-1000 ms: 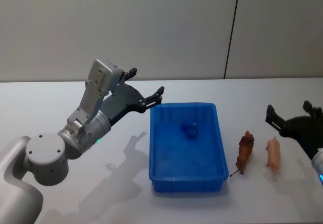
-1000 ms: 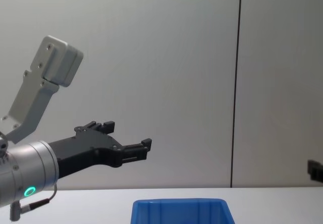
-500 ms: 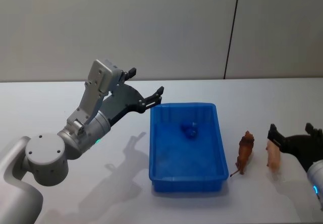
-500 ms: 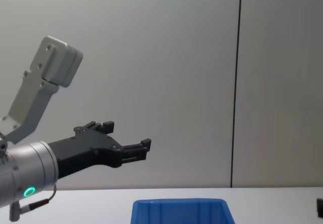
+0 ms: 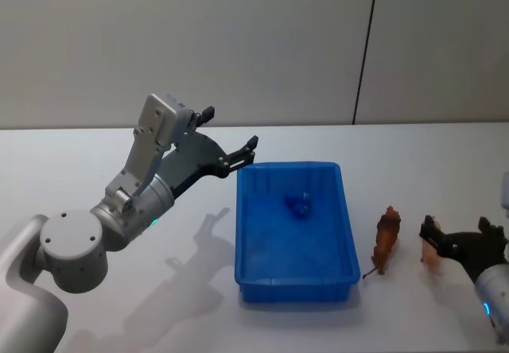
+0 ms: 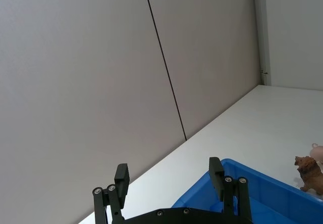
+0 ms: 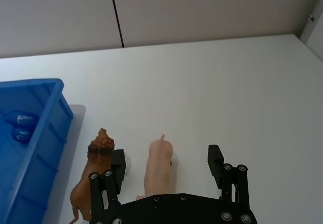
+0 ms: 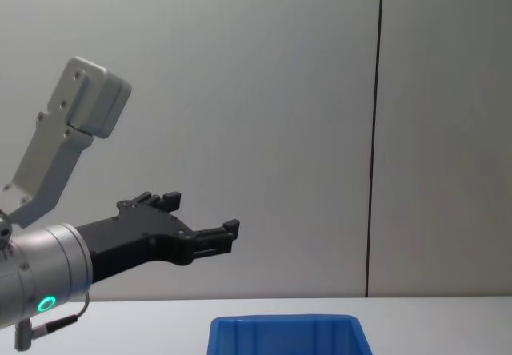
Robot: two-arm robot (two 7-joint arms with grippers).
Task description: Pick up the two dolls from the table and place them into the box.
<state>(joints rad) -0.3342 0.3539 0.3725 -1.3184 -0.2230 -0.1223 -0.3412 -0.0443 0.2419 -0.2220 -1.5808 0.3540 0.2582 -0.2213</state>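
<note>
The pink doll [image 7: 158,167] lies on the white worktop [image 7: 227,82] between the spread fingers [image 7: 117,164] of the right gripper [image 7: 166,161], with a gap on each side. The brown doll [image 7: 94,175] stands just outside one finger, on the side toward the box [image 7: 31,133], so that finger sits between the two dolls; whether it touches the brown one cannot be told.

From the head view the right gripper [image 5: 457,230] comes in at the lower right and covers much of the pink doll [image 5: 430,254], while the brown doll [image 5: 386,238] stands clear just beside the box [image 5: 238,230]. The right wrist view shows the pink doll's whole back. The chest view shows the far rim of the box [image 8: 284,322] and the left gripper [image 8: 202,213] raised in the air.

The left gripper [image 5: 231,129] hovers wide open above the worktop, off the far left corner of the box.

The pink doll is a pale, smooth pig-like figure. The brown doll is a four-legged animal with a shaggy mane and a thin tail. The box is bright blue with a small blue object [image 5: 299,203] inside it.
</note>
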